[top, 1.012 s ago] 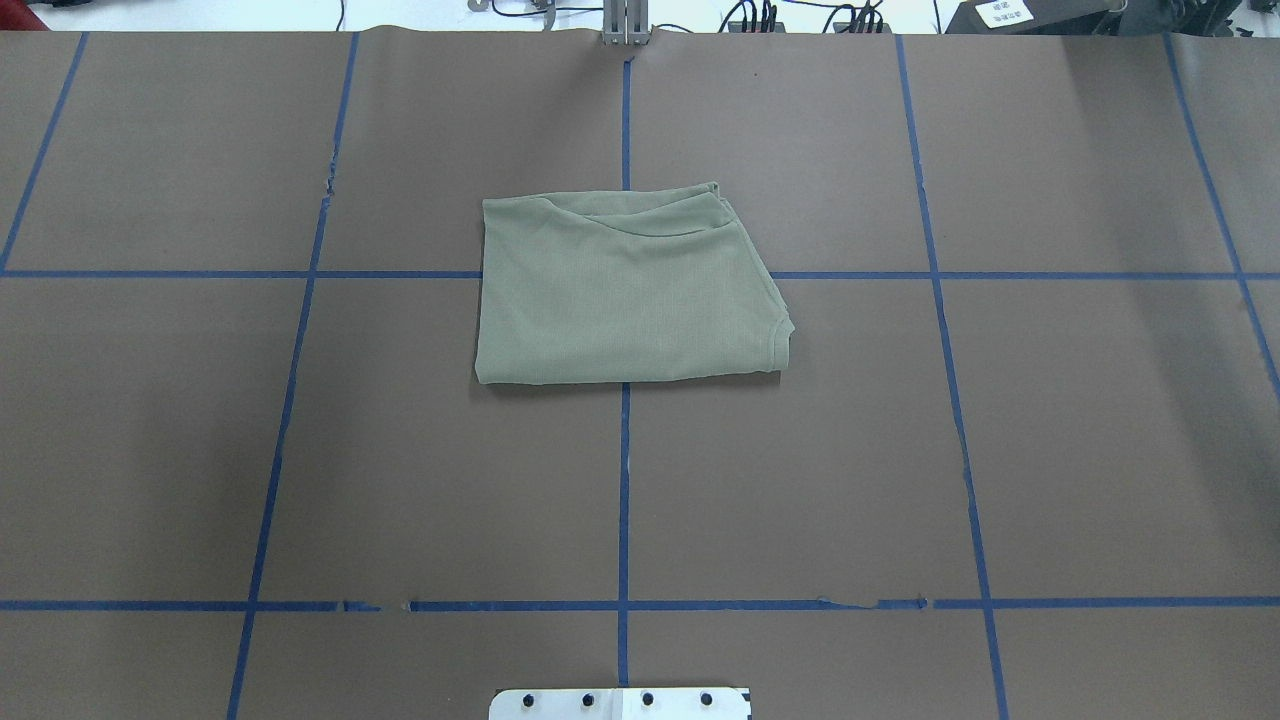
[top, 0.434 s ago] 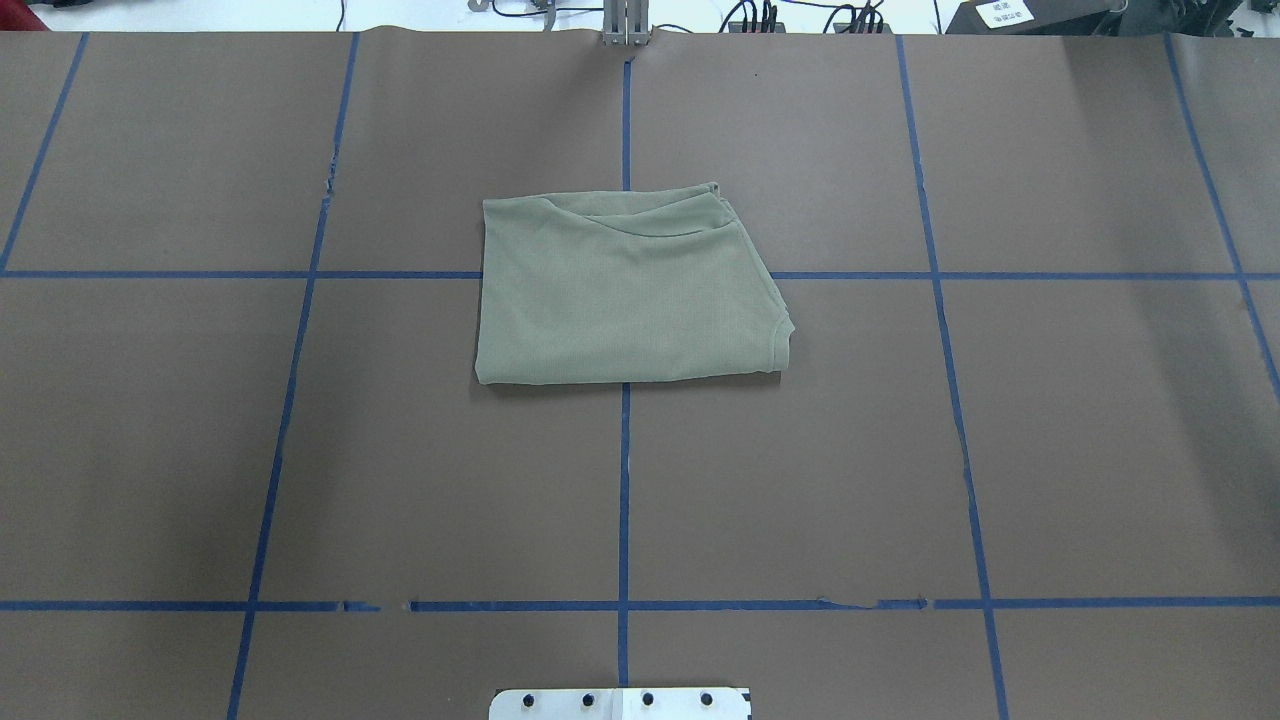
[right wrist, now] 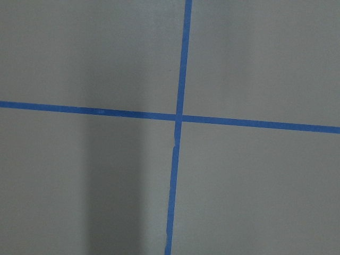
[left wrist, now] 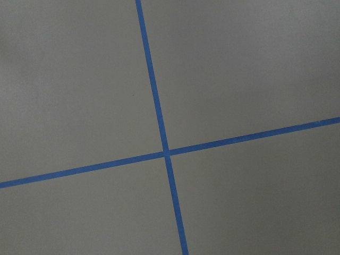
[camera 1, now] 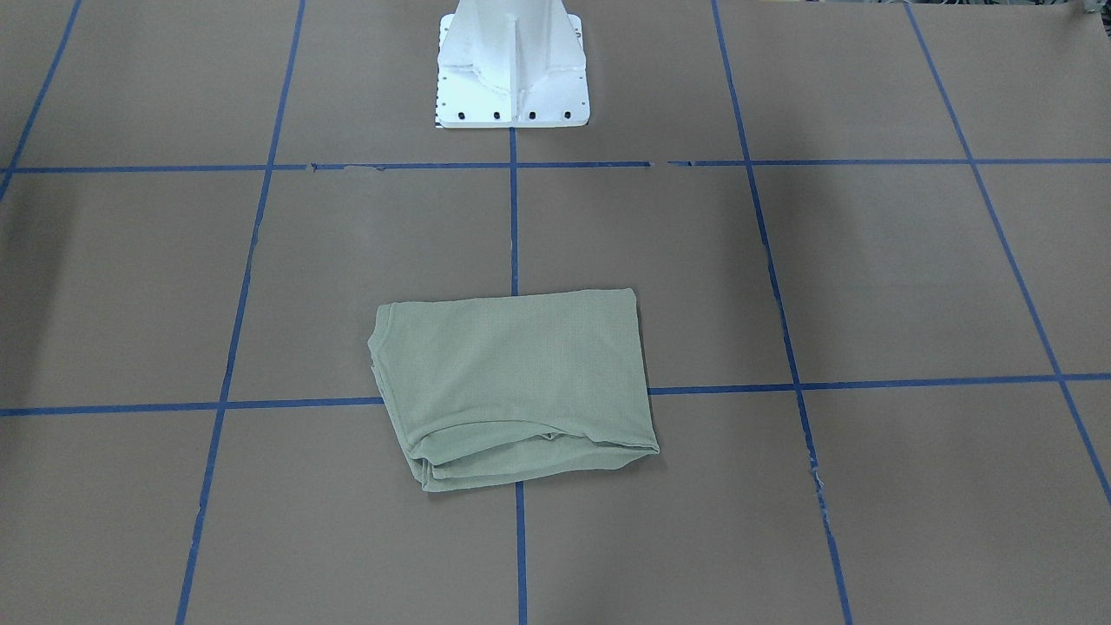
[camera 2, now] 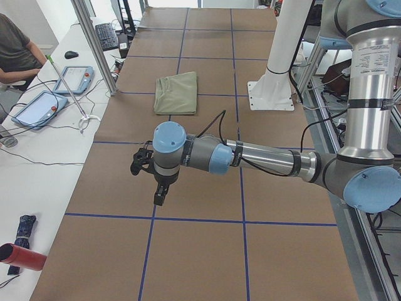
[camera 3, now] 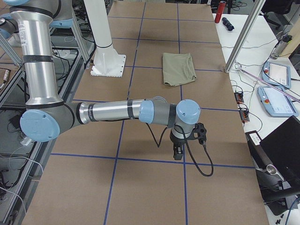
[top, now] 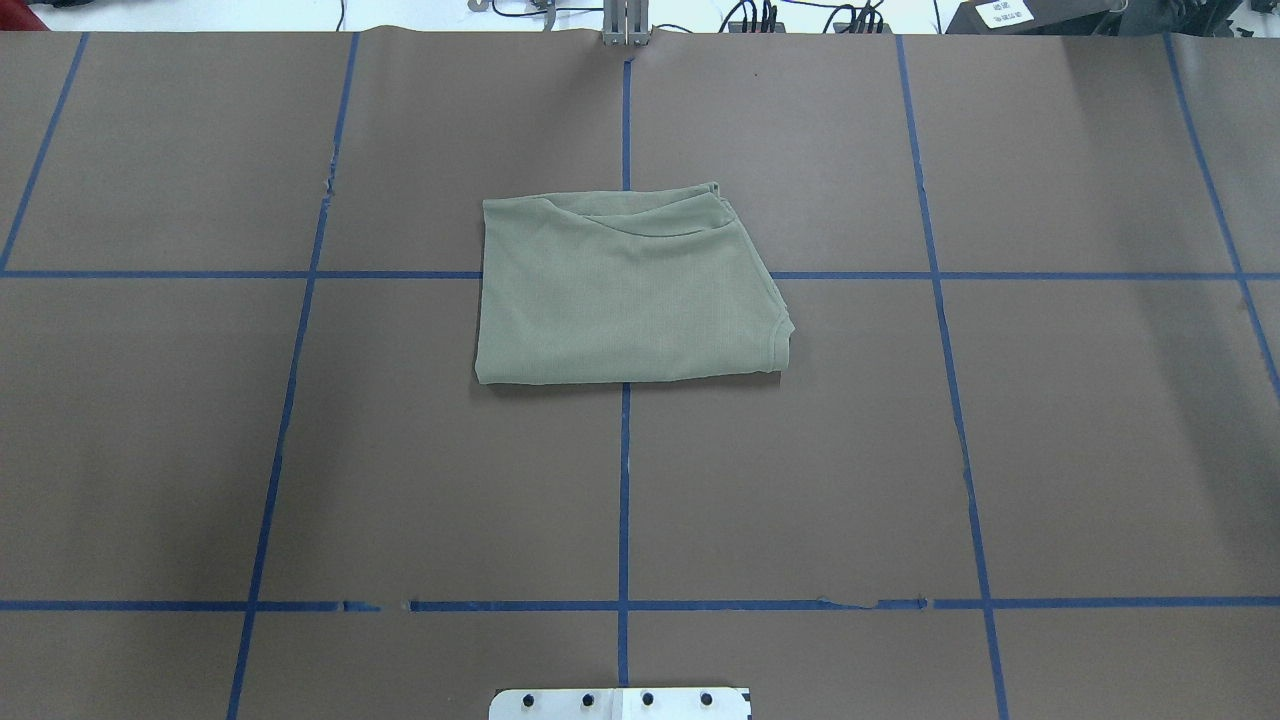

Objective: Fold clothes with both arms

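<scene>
Folded shirt lies on taped table (pedestal well apart).

Between the earlier overhead views and the one now, no change shows. The shirt keeps the same outline, the same creases and the same place on the tape grid. The front, side and wrist views have nothing earlier to compare, so any change there cannot be told.

Matt knit shirt, matt paper
</scene>
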Robot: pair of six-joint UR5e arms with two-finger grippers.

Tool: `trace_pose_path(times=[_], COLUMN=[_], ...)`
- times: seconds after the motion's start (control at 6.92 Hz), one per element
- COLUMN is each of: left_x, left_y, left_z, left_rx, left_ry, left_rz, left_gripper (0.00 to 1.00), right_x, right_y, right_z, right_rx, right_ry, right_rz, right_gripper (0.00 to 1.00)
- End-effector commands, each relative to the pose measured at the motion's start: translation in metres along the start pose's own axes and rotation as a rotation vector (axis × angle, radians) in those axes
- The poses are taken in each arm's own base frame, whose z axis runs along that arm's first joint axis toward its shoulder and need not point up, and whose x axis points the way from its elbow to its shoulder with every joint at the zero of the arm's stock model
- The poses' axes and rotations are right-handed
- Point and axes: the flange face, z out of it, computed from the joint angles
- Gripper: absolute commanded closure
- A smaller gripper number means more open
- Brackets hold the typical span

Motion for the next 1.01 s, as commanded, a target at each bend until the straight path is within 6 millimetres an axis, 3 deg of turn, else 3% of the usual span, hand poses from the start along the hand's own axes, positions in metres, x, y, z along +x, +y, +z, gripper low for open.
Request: trace_pose_path(times=[0.0,0.43,0.87], left_x=[0.0019,0.0056,-0.0029], left_y=[0.0021,0.0002,0.0056], left_z=[-0.0031,-0.0053,0.0030], left_rx=[-0.029,-0.021,-0.036], left_ry=[0.012,0.017,0.004], left_rz=[-0.036,-0.026,-0.033], left_gripper=[0.00,0.00,0.00], right_x=[0.0000,0.0027,-0.0002], right_y=[-0.0011,-0.0001,-0.0018], right_z=[0.0058,0.0085,0.0063], right_rx=[-0.010,-0.016,-0.012], right_ry=[-0.005,-0.005,-0.002], right_rz=[0.004,0.008,0.001], right_gripper=[0.00,0.00,0.00])
